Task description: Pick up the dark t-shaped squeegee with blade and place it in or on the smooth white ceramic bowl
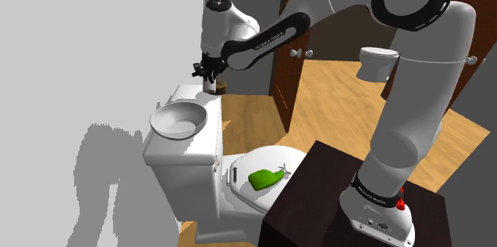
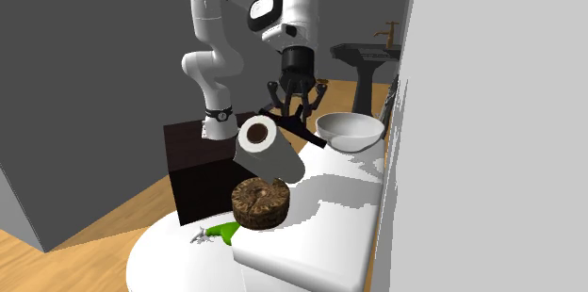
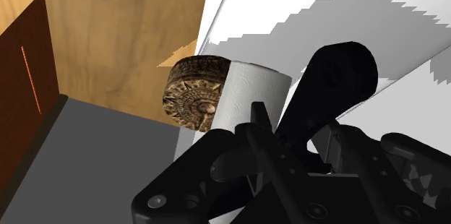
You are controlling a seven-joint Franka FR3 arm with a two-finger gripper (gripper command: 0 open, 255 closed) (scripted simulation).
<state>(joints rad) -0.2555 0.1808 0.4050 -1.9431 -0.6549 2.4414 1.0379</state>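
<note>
Second exterior view: pincer [image 2: 295,111] pinches dark squeegee [image 2: 307,134] low over toilet tank lid [image 2: 330,196], just beside white bowl [image 2: 353,141]; long blade could clip bowl rim or toilet roll [image 2: 273,154] if carried across low.

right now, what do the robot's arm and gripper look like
A white arm of rounded links with dark joints, pale lettering on its dark forearm band and a small red mark near the base. The angular all-black gripper ends it.
</note>
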